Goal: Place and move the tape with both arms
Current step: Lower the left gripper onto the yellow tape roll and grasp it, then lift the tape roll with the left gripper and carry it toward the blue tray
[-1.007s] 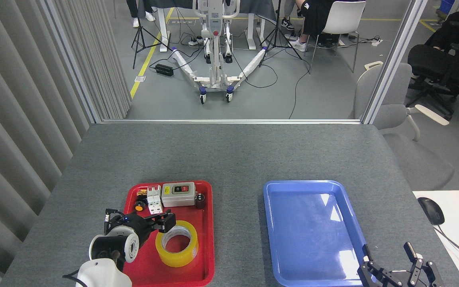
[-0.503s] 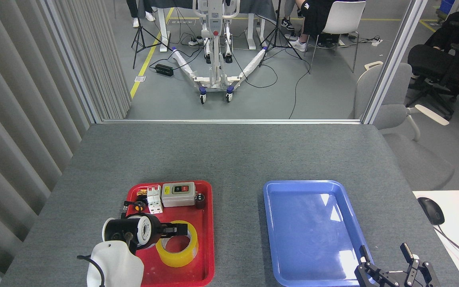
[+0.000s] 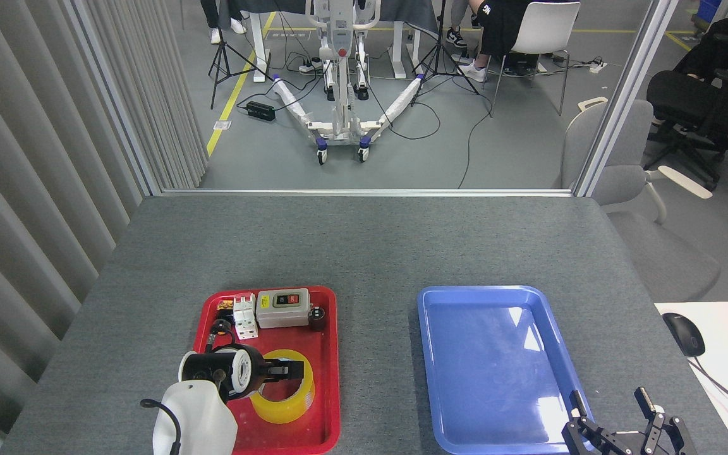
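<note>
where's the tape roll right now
In the head view the tape lies in the near half of the red tray at lower left, under the left gripper, with the grey switch box behind it.

The left tool (image 3: 288,371) hides the tape's (image 3: 282,407) core at twelve o'clock. The frame's bottom edge cuts off the right tool (image 3: 617,423).

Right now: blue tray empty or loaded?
Empty. The blue tray shows only bare floor with glare patches; the tape lies in the red tray.
</note>
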`<action>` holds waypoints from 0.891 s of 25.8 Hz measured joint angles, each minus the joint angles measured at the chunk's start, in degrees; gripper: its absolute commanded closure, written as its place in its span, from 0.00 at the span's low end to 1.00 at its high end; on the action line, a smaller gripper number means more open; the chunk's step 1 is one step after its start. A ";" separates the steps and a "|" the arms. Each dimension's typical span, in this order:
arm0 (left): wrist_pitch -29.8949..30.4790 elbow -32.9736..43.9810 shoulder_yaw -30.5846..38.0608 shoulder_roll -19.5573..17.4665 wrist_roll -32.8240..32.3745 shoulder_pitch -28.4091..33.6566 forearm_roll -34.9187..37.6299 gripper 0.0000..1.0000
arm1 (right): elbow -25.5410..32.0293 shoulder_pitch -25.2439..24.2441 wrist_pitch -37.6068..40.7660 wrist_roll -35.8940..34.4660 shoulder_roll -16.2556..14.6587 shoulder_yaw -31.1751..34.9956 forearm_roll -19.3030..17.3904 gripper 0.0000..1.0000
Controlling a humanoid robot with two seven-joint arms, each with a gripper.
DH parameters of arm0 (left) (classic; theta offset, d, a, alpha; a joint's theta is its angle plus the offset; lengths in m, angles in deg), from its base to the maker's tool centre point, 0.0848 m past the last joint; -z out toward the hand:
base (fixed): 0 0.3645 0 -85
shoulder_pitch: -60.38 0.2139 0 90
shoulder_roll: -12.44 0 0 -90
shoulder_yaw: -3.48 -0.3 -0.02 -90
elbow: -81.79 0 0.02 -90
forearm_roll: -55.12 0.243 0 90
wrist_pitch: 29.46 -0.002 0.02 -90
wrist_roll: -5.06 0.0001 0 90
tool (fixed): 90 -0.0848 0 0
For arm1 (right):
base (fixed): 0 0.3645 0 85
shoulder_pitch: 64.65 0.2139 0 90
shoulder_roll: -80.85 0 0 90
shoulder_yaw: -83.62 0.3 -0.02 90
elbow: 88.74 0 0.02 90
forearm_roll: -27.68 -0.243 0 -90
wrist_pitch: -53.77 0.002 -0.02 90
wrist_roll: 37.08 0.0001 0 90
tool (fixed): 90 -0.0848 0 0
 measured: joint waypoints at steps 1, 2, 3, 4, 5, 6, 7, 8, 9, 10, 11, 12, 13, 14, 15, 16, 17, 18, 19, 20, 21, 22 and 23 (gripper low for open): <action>0.06 -0.63 -0.01 -0.07 0.51 -0.05 0.03 0.00 | -0.01 -0.01 0.00 0.00 0.00 -0.02 0.00 0.00; 0.12 -1.35 -0.03 -0.17 1.14 -0.17 0.06 0.00 | -0.02 -0.03 0.00 0.00 0.00 -0.04 0.00 0.00; 0.20 -2.04 -0.05 -0.33 1.66 -0.16 0.08 0.00 | -0.04 -0.05 0.00 0.00 0.00 -0.07 0.00 0.00; 0.26 -2.77 -0.05 -0.58 2.22 -0.16 0.11 0.00 | -0.05 -0.05 0.00 0.00 0.00 -0.12 0.00 0.00; 0.43 -3.44 -0.06 -0.91 2.97 -0.17 0.14 0.00 | -0.07 -0.05 0.00 0.00 -0.01 -0.16 0.00 0.00; 0.71 -4.15 -0.07 -1.54 3.85 -0.17 0.15 0.00 | -0.10 -0.05 0.00 0.00 -0.03 -0.18 0.00 0.00; 0.92 -4.75 -0.06 -2.15 4.78 -0.14 0.18 0.00 | -0.12 -0.05 0.00 0.00 -0.06 -0.20 0.00 0.00; 1.46 -5.23 -0.07 -2.81 5.98 -0.04 0.18 0.00 | -0.14 -0.05 0.00 0.00 -0.09 -0.22 0.00 0.00; 2.06 -5.56 -0.08 -3.31 6.91 0.10 0.20 0.00 | -0.22 -0.05 0.00 0.00 -0.11 -0.23 0.00 0.00; 2.60 -5.82 -0.07 -3.84 7.75 0.22 0.23 0.00 | -0.32 -0.05 0.00 0.00 -0.13 -0.24 0.00 0.00; 3.14 -5.99 -0.07 -4.18 8.43 0.31 0.26 0.00 | -0.42 -0.05 0.00 0.00 -0.17 -0.24 0.00 0.00; 3.62 -6.12 -0.08 -4.42 8.92 0.43 0.37 0.00 | -0.52 -0.05 0.00 0.00 -0.21 -0.25 0.00 0.00; 3.79 -6.19 -0.08 -4.63 9.25 0.48 0.52 0.04 | -0.64 -0.05 0.01 0.00 -0.25 -0.25 0.00 0.00; 3.88 -6.23 -0.08 -4.81 9.71 0.47 0.73 0.10 | -0.79 -0.02 0.01 0.00 -0.31 -0.25 0.00 0.00; 3.98 -6.26 -0.09 -4.89 10.01 0.52 0.92 0.13 | -0.93 0.02 0.01 0.00 -0.34 -0.25 0.00 0.00; 4.07 -6.28 -0.11 -4.90 10.15 0.56 1.09 0.14 | -1.09 0.05 0.03 0.00 -0.36 -0.25 0.00 0.00; 4.16 -6.27 -0.15 -4.93 10.34 0.55 1.20 0.14 | -1.24 0.09 0.03 0.00 -0.40 -0.25 0.00 0.00; 4.16 -6.23 -0.22 -4.98 10.48 0.56 1.29 0.14 | -1.35 0.13 0.03 0.00 -0.42 -0.25 0.00 0.00; 4.26 -6.16 -0.31 -5.01 10.48 0.58 1.33 0.14 | -1.48 0.17 0.03 0.00 -0.44 -0.25 0.00 0.00; 4.39 -6.06 -0.37 -5.02 10.50 0.57 1.36 0.16 | -1.57 0.21 0.03 0.00 -0.46 -0.25 0.00 0.00; 4.49 -5.95 -0.44 -5.06 10.49 0.57 1.39 0.19 | -1.62 0.26 0.03 0.00 -0.48 -0.25 0.00 0.00; 4.84 -5.85 -0.52 -5.08 10.49 0.58 1.40 0.27 | -1.67 0.28 0.04 0.00 -0.50 -0.25 0.00 0.00; 5.59 -5.76 -0.60 -5.08 10.45 0.58 1.41 0.34 | -1.69 0.34 0.05 0.01 -0.51 -0.25 0.00 0.00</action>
